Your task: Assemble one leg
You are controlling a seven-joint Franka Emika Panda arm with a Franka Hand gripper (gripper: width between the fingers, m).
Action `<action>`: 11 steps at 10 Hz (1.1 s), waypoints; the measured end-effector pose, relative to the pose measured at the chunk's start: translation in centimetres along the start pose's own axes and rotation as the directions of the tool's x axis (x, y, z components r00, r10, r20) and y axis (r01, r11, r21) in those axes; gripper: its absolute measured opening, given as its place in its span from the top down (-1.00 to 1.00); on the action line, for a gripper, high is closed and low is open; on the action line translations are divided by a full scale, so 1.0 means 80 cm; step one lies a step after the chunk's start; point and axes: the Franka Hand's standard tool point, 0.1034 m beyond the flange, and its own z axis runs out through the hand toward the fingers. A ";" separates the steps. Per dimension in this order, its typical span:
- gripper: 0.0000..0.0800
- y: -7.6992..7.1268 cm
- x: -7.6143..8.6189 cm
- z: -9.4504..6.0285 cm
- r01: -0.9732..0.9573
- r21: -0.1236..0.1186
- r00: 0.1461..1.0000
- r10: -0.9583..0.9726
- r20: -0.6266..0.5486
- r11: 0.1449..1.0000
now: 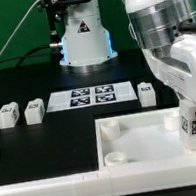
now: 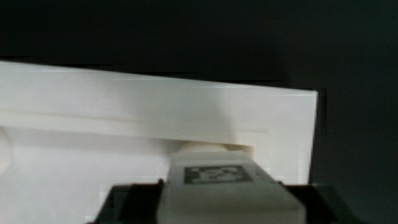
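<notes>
We are pinching a small chunky white plastic leg (image 2: 217,171), marker tag on its face, in our gripper (image 1: 194,123) over the exterior view's right edge of the large flat white square panel (image 1: 133,144). By our judgement it already sits in the corner socket. Other white legs (image 1: 33,112) are lying loose near the marker board (image 1: 91,95).

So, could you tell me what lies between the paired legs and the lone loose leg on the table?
In the exterior view, the marker board lies flat between the paired legs and the lone leg.
</notes>
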 end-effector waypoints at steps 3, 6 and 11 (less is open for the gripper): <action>-0.54 0.002 0.005 -0.003 0.220 -0.011 0.975 -0.220 0.005 0.975; -0.62 0.002 0.008 -0.008 0.658 -0.057 0.752 -0.659 0.014 0.751; -0.62 0.003 0.013 -0.006 0.970 -0.088 0.231 -0.972 0.043 0.227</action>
